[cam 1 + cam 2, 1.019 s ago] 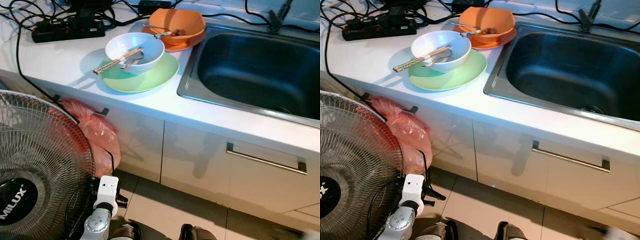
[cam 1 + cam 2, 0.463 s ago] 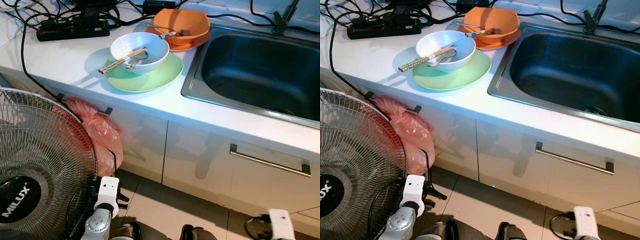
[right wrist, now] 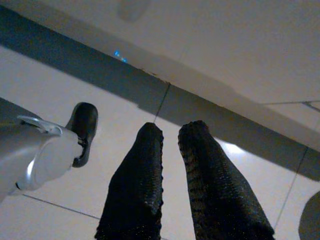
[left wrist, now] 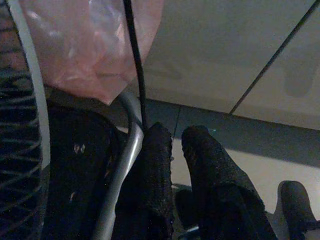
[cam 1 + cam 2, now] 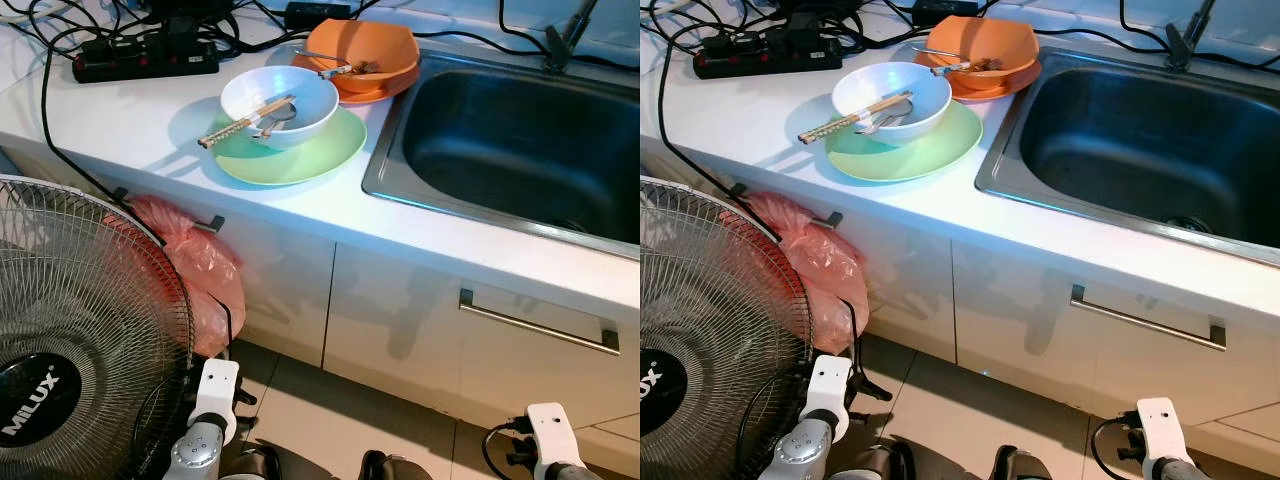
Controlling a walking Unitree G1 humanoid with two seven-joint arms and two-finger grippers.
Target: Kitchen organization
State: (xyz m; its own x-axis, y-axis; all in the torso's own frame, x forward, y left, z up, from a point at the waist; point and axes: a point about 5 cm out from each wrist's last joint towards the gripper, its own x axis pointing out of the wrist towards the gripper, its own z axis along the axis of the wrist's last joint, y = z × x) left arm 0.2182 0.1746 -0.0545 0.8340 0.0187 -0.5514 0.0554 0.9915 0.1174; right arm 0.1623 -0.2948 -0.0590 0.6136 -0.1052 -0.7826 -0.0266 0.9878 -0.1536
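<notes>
Standing before the surface (image 5: pixel 120 120), both arms low near the floor; nothing grasped yet.

Dishes sit around the surface's middle, beside the sink (image 5: pixel 520 140). White bowl (image 5: pixel 280 105) rests on a green plate (image 5: pixel 300 160), chopsticks (image 5: pixel 240 120) laid across the bowl's rim with a spoon (image 5: pixel 270 118) inside it. Behind them, toward the back edge, an orange bowl (image 5: pixel 360 45) on an orange plate (image 5: pixel 385 88), with a utensil lying in it. Power strip (image 5: pixel 145 55) and tangled cables crowd the back left corner. Sink basin looks bare.

Below the front edge: pink plastic bag (image 5: pixel 195 270) hanging at the cupboard, standing fan (image 5: pixel 80 340) left of it, drawer handle (image 5: pixel 535 322) under the sink.

Left gripper (image 4: pixel 175 150) down by the fan's frame and the bag, fingers nearly together, a narrow gap between, holding nothing. Right gripper (image 3: pixel 170 145) over floor tiles at the cupboard base, fingers likewise close, slightly apart, empty.

Judgement: approach stage, no handling begun. Next move likely calls for raising an arm to surface height and reaching for the stacked dishes, probably to shift them into the sink. Loose chopsticks could roll off if the bowl is tipped. Left arm needs to clear the fan cable on the way up.
</notes>
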